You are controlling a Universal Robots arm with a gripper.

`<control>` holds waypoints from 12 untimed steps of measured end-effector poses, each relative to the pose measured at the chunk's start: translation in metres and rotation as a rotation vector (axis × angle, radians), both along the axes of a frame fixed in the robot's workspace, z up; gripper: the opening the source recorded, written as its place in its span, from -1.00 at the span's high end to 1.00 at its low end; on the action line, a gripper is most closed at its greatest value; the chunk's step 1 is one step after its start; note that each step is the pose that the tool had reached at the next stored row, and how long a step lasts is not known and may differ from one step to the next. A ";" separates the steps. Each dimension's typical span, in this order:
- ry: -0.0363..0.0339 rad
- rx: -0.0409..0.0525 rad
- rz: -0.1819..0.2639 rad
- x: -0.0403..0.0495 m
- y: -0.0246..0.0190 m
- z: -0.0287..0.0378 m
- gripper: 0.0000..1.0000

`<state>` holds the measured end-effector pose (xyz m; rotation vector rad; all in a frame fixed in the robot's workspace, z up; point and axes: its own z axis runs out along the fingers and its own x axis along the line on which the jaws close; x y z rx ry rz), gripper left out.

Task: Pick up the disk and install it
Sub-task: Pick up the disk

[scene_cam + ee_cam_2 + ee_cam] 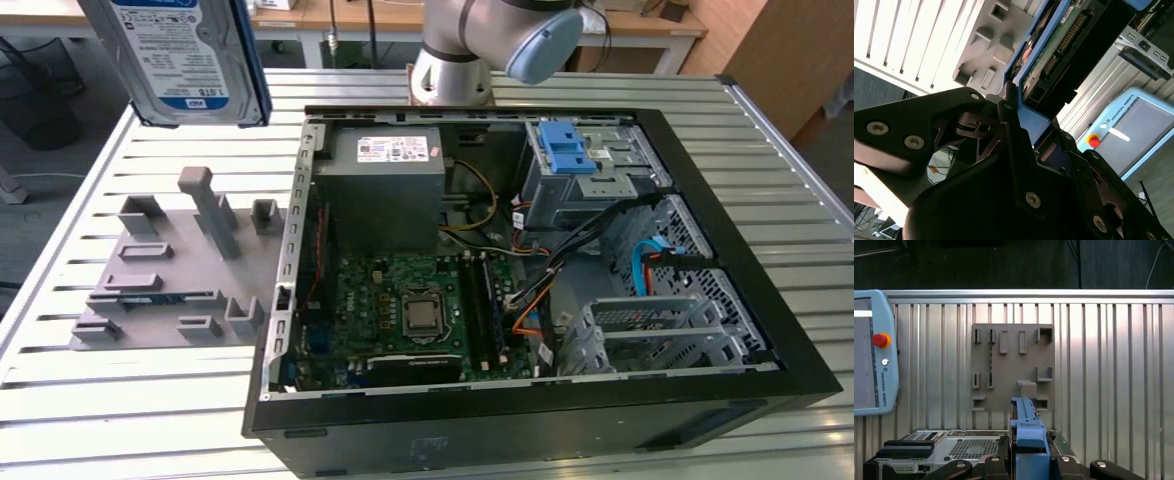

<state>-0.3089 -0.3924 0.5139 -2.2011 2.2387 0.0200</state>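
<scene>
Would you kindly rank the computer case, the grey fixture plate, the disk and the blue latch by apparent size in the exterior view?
Computer case
Grey fixture plate
Disk, nearer the camera and cropped, so that rank is unsure
Blue latch

Silver disk (184,50) with blue-and-white label and blue frame; grey holder block (160,272); black case (534,428), seemingly green motherboard (380,290).

The disk (187,60) hangs upright above the slatted surface (80,190) at the exterior view's upper left, its blue-and-white label facing out and a blue carrier bracket along its edge. The second wrist view shows its green circuit board; the claw (1026,117) seemingly clamps the bracket.
</scene>
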 end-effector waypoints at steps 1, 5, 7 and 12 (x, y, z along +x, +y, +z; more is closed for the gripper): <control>0.0000 0.0000 0.000 0.0036 -0.0007 -0.0002 0.27; 0.0000 0.0000 0.000 0.0175 -0.0034 -0.0011 0.27; -0.0001 0.0000 0.000 0.0215 -0.0056 -0.0017 0.27; 0.0000 -0.0001 0.000 0.0250 -0.0151 -0.0028 0.27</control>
